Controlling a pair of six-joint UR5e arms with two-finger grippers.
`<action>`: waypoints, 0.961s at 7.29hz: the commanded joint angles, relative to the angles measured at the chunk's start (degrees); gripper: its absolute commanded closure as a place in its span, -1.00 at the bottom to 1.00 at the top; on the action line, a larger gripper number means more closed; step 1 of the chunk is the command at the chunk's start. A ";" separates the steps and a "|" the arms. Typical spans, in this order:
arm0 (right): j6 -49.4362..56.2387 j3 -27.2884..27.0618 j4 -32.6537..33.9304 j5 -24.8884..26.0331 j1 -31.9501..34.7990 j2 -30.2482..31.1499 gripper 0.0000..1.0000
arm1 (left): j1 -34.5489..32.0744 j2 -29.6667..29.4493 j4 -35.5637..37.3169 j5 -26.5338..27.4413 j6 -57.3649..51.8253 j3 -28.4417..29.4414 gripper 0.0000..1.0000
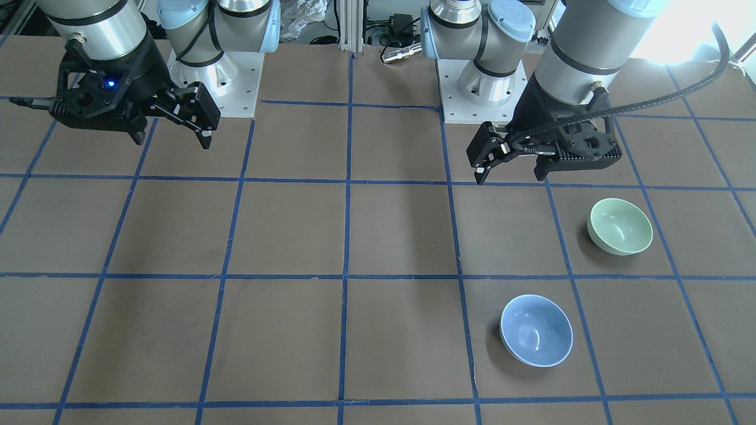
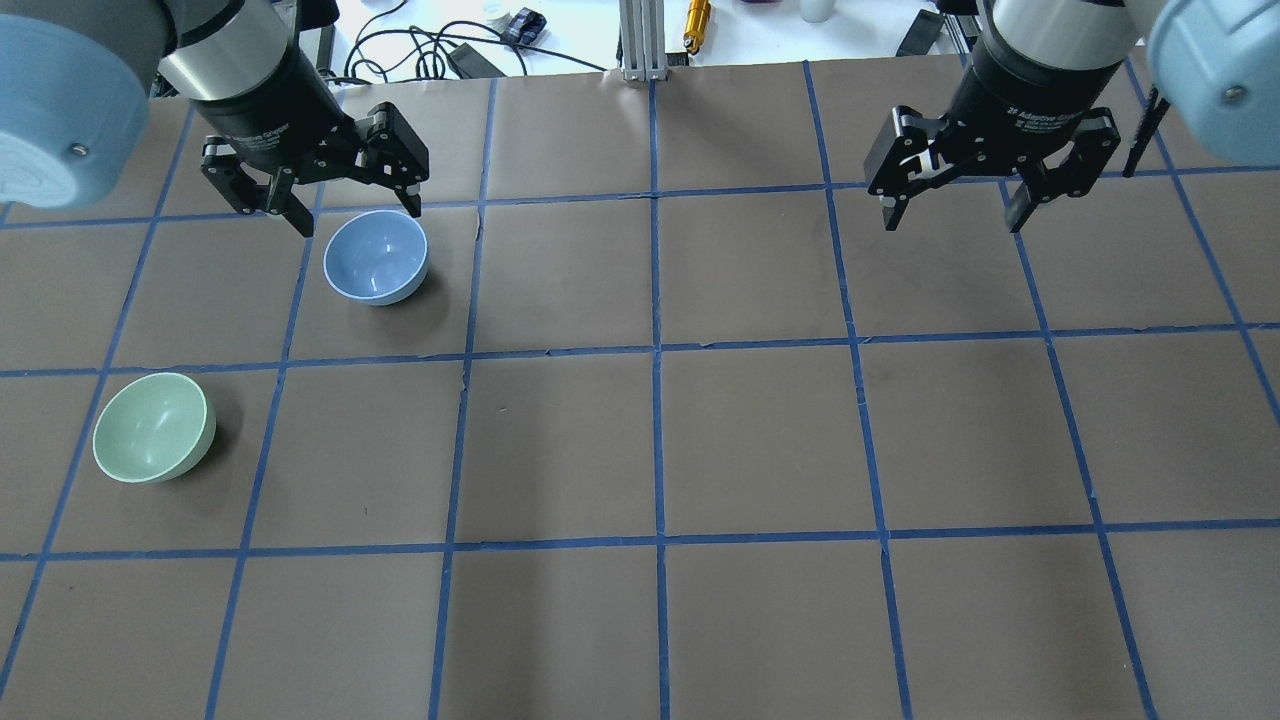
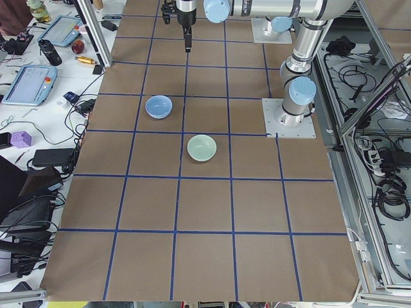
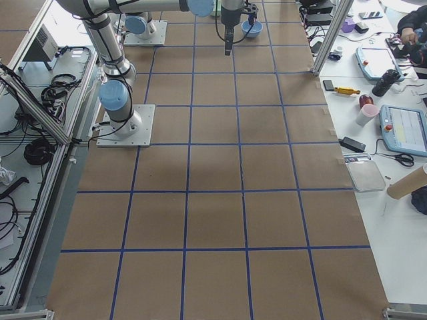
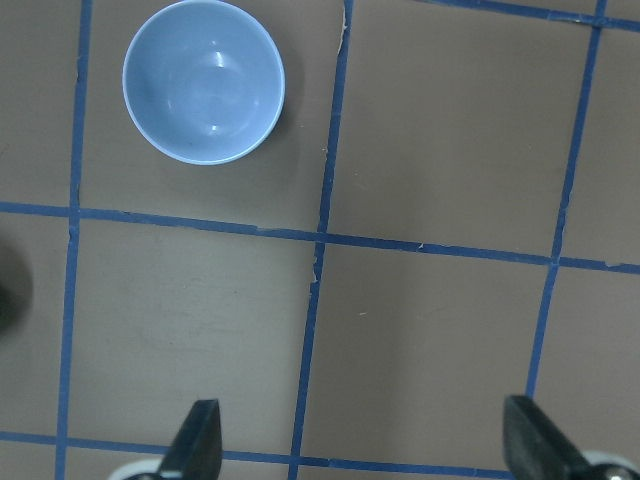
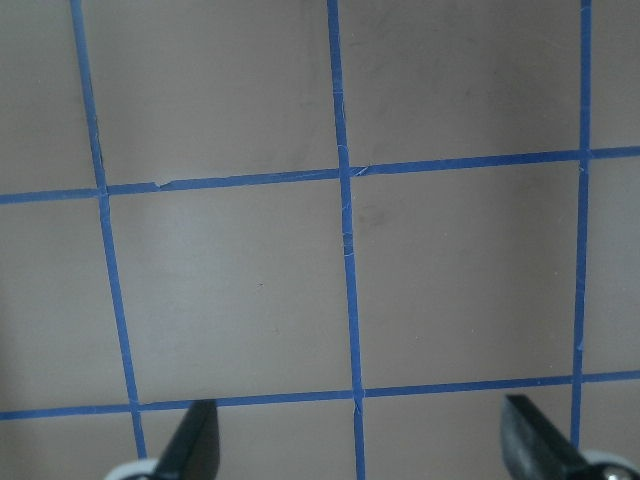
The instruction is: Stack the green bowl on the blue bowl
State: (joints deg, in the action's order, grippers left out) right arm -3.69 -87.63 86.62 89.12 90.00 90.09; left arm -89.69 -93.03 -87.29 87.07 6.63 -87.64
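Front-facing: the green bowl [image 1: 620, 226] and blue bowl [image 1: 536, 330] stand apart on the surface [image 1: 295, 236], blue at green's seven o'clock, open room between. Overhead: left pincer [image 2: 356, 217] hangs released at blue's eleven o'clock; right pincer [image 2: 950, 215], released and empty, far off toward three o'clock.

Brown table [image 2: 760, 440], blue tape grid [image 2: 658, 440]

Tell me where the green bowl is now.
In the overhead view the green bowl stands upright at the far left, touching nothing, nearer the robot and further left than the blue bowl.
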 commanded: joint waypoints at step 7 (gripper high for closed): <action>0.00 0.00 -0.05 0.00 0.00 0.00 -1.00 | -0.05 0.66 -0.25 1.35 -3.90 -0.16 -1.00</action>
State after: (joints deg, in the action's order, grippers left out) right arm -3.69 -87.63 86.57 89.12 90.00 90.09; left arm -89.81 -92.39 -87.54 88.26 2.80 -87.80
